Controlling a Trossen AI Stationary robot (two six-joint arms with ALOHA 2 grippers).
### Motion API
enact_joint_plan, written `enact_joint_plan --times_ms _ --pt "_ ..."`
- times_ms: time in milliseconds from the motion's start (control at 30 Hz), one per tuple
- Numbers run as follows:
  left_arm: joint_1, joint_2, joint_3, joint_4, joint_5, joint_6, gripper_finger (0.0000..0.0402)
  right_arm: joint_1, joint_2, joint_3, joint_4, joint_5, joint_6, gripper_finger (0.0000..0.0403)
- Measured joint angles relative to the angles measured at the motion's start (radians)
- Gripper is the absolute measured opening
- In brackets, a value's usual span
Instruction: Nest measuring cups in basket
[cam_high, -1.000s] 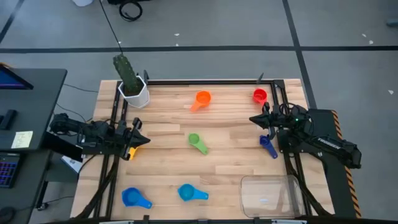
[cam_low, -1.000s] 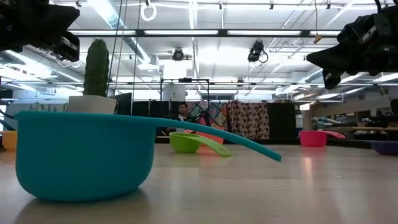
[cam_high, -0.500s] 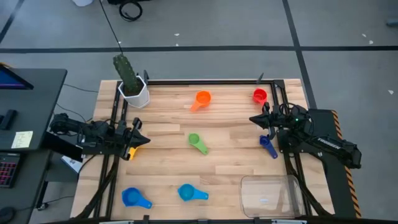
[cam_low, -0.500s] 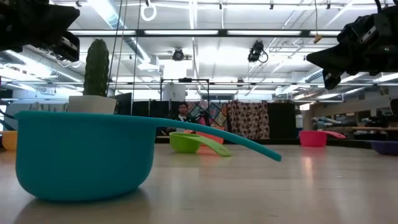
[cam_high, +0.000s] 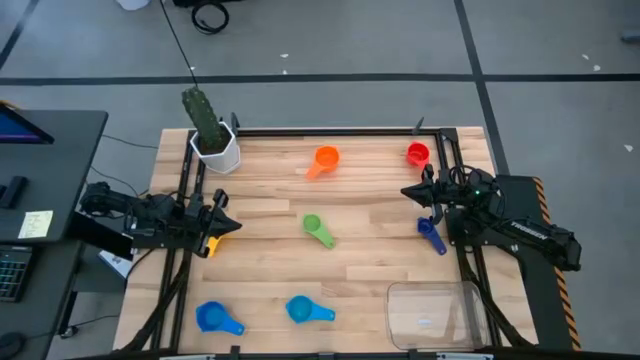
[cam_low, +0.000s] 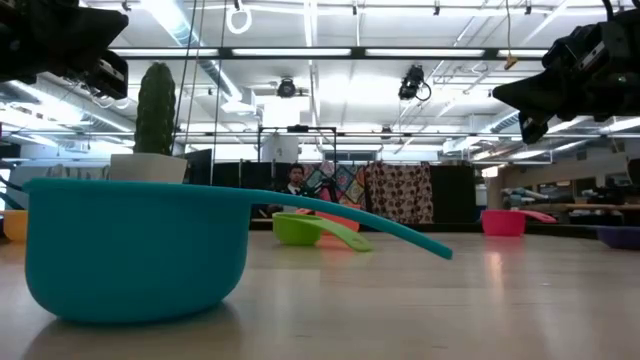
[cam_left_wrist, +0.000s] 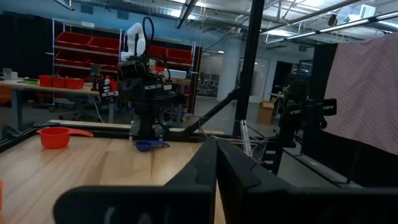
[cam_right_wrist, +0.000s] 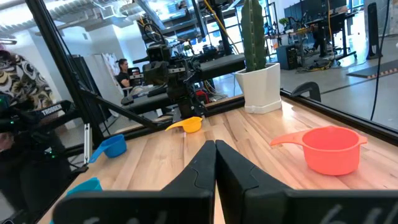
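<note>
Both my claws are pressed together, empty: left gripper (cam_high: 229, 226) at mid-left of the overhead frame, right gripper (cam_high: 407, 191) at mid-right. The measuring cups lie scattered on the table (cam_high: 370, 260): orange (cam_high: 326, 158), red (cam_high: 418, 153), green (cam_high: 312, 225), dark blue (cam_high: 427, 229), two light blue (cam_high: 299, 309) along the bottom. The basket (cam_high: 436, 312) sits lower right.

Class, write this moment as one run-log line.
left hand: shut, idle at table's left edge | right hand: shut, idle at right edge | basket: empty | measuring cups: scattered
</note>
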Motion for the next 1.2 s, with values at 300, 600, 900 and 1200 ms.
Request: enact_joint_plan --times_ms 300,600,900,1200 --pt "0.0 0.0 0.0 0.0 0.0 0.0 0.0009 0.0 0.0 0.0 0.0 0.0 0.0 0.0012" --pt "0.001 0.0 0.0 0.005 0.0 0.009 0.0009 0.0 0.0 0.0 0.0 0.0 0.0 0.0012" --pt "0.001 0.003 0.0 0.02 -0.289 0.114 0.0009 0.0 0.0 0.0 0.0 0.0 0.0 0.0012" --pt "0.001 0.001 0.0 0.096 -0.397 -0.012 0.0009 0.0 0.0 0.0 0.0 0.001 -0.005 0.0012"
